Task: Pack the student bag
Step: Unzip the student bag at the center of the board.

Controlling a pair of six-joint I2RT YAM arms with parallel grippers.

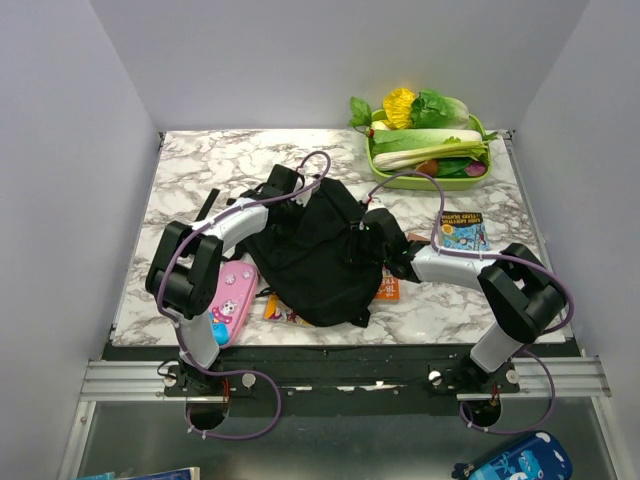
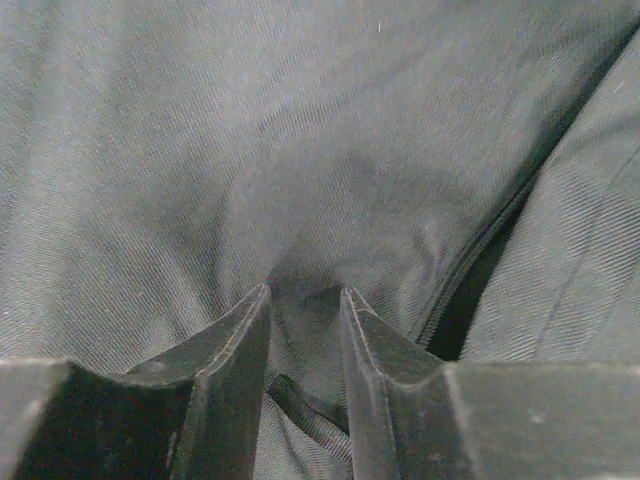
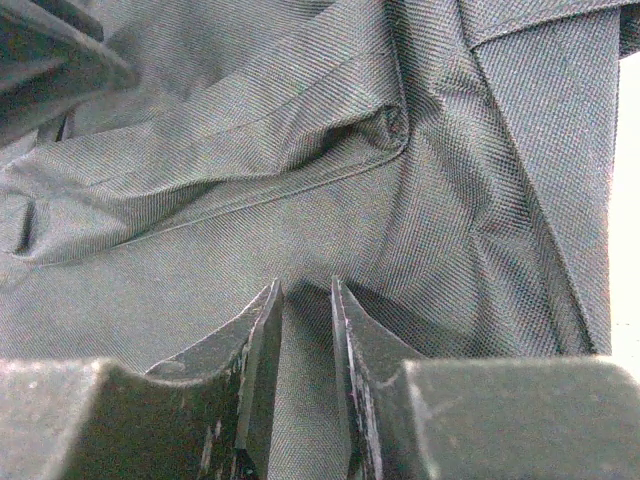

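The left gripper [image 2: 305, 292] is opening over the bag [image 2: 300, 150], and the right gripper [image 3: 305, 285] is over the bag too, partly open. The bag is lying crumpled in the middle of the table [image 1: 180, 190], partly covering an orange book [image 1: 389, 288], w/ a pink pencil case [image 1: 230, 300] just beside it.

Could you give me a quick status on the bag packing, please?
Both partly open: left gripper over student bag fabric, right gripper likewise. Bag slumped mid-table. In the way: orange book partly under its edge, pink pencil case beside it.
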